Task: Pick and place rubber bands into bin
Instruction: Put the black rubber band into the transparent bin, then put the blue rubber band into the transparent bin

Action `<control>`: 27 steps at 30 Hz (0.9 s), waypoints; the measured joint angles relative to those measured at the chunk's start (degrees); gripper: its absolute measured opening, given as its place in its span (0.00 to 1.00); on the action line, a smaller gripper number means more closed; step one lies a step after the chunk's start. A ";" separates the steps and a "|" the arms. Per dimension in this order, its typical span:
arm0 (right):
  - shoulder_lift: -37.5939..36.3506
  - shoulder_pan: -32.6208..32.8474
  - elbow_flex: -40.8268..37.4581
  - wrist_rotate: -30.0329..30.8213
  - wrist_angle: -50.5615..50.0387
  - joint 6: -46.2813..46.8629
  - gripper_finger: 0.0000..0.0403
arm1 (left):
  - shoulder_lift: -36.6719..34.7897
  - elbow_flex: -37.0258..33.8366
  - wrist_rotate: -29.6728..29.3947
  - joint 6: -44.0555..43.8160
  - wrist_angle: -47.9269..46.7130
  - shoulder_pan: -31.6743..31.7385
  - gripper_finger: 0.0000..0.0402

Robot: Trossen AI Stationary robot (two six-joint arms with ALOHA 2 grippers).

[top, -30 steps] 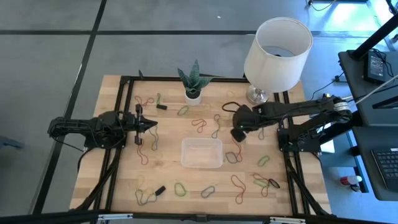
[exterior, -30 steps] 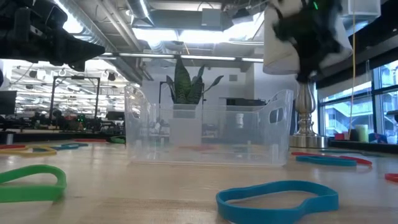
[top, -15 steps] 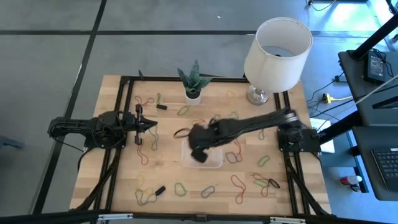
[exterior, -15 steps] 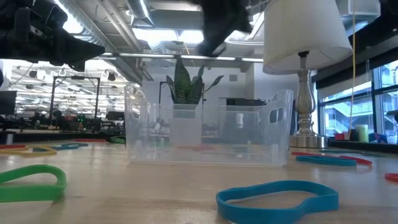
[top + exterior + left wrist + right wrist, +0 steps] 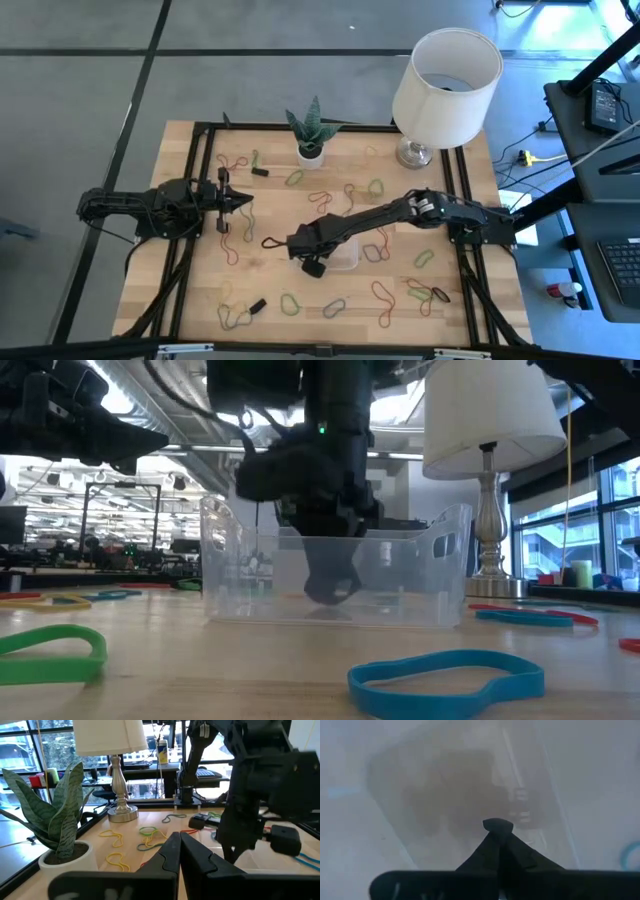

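The clear bin stands mid-table. My right gripper reaches across from the right, points down and is shut, with its fingertips inside the bin, low over the floor. A small dark bunch at the tips looks like a rubber band. Several loose rubber bands lie flat on the wood all around, among them a red one, a green one and a blue one. My left gripper waits shut and level at the left. My right gripper pinches the dark bunch at its very fingertips, coming from above and pointing down. The bunch is inside the bin's walls, just above the bin's floor. I cannot tell whether it touches the floor.
A white-shaded lamp stands at the far right and a potted plant at the far middle. Small black pieces lie at the near left and the far left. Black frame rails run along the table's sides.
My right gripper has swept from near the lamp toward the table's left and near edge, then sunk into the bin, rolling about its own axis on the way. Its fingers have stayed shut.
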 joint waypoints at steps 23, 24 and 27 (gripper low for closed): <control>-3.63 0.04 0.31 -0.15 0.10 0.63 0.27 | -0.01 0.02 0.01 0.00 0.00 0.01 0.01; -3.63 0.04 0.31 -0.15 0.04 0.67 0.28 | 0.00 0.02 0.02 0.00 0.00 0.02 0.01; -3.66 0.04 0.31 -0.16 0.02 0.17 0.28 | 0.00 0.00 0.02 0.00 0.00 0.02 0.01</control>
